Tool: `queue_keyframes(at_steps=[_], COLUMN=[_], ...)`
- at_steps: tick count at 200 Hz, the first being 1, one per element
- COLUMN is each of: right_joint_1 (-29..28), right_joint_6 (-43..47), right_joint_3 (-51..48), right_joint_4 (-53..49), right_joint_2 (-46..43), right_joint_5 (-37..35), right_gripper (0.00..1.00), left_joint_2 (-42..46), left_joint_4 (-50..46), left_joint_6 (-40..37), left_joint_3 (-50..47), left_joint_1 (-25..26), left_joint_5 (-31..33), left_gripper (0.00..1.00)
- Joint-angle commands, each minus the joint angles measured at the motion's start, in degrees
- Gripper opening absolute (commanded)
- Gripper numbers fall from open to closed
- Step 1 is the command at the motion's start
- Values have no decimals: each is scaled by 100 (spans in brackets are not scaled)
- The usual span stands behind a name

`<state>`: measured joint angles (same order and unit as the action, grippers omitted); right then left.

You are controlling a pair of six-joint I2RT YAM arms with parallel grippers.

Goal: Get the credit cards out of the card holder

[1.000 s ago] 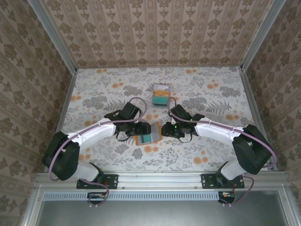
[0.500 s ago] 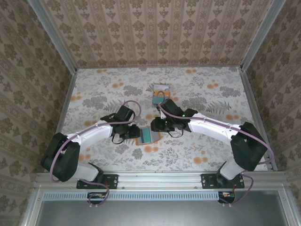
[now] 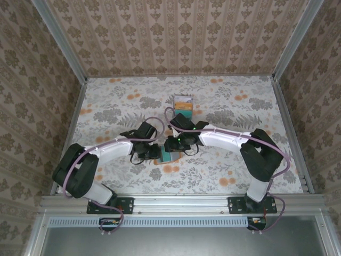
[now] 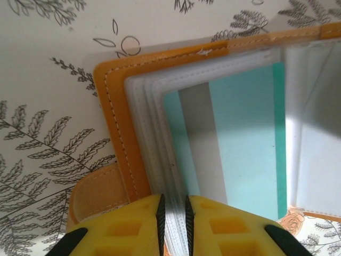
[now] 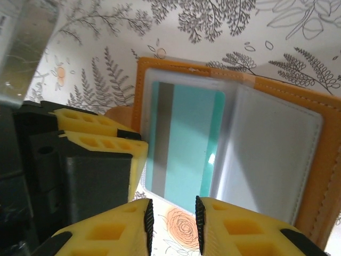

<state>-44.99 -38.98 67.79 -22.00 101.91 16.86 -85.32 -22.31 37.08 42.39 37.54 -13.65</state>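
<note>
The card holder (image 3: 169, 156) lies open on the table, an orange wallet (image 4: 120, 133) with clear sleeves. A teal credit card (image 4: 240, 133) with a grey stripe sits inside the top sleeve (image 5: 184, 146). My left gripper (image 4: 173, 205) is shut on the edge of the stacked clear sleeves at the holder's left side (image 3: 154, 152). My right gripper (image 5: 171, 210) stands open just off the teal card's near edge, with only the table's orange flower between its fingertips (image 3: 173, 145). The left gripper's yellow fingers (image 5: 101, 138) show beside the holder. Further credit cards (image 3: 183, 104) lie stacked behind.
The flowered tabletop (image 3: 240, 106) is walled by patterned panels and metal rails at left (image 3: 74, 122) and right (image 3: 290, 122). The two arms meet at the table's middle, their wrists close together over the holder.
My left gripper has closed on the holder's sleeve edge. My right gripper has swung left from beside the holder to just over it, and its jaws have narrowed a little.
</note>
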Motion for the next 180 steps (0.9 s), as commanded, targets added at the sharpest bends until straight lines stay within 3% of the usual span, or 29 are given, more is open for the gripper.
queue_keyframes(at_steps=[1, 101, 156, 180], right_joint_1=[100, 243, 272, 280], right_joint_6=[-87, -368, -400, -443], right_joint_3=[-145, -458, -502, -532], right_joint_4=[42, 689, 697, 767], right_joint_2=[164, 585, 669, 694], right_joint_5=[284, 870, 837, 889], right_gripper=[30, 25, 24, 18], left_joint_2=[-129, -335, -363, -358], left_joint_4=[-158, -151, -149, -141], left_joint_6=[-43, -69, -61, -52], left_joint_3=[74, 120, 99, 109], left_joint_1=[25, 96, 118, 122], left_joint_5=[143, 161, 148, 152], left_gripper=[19, 17, 15, 14])
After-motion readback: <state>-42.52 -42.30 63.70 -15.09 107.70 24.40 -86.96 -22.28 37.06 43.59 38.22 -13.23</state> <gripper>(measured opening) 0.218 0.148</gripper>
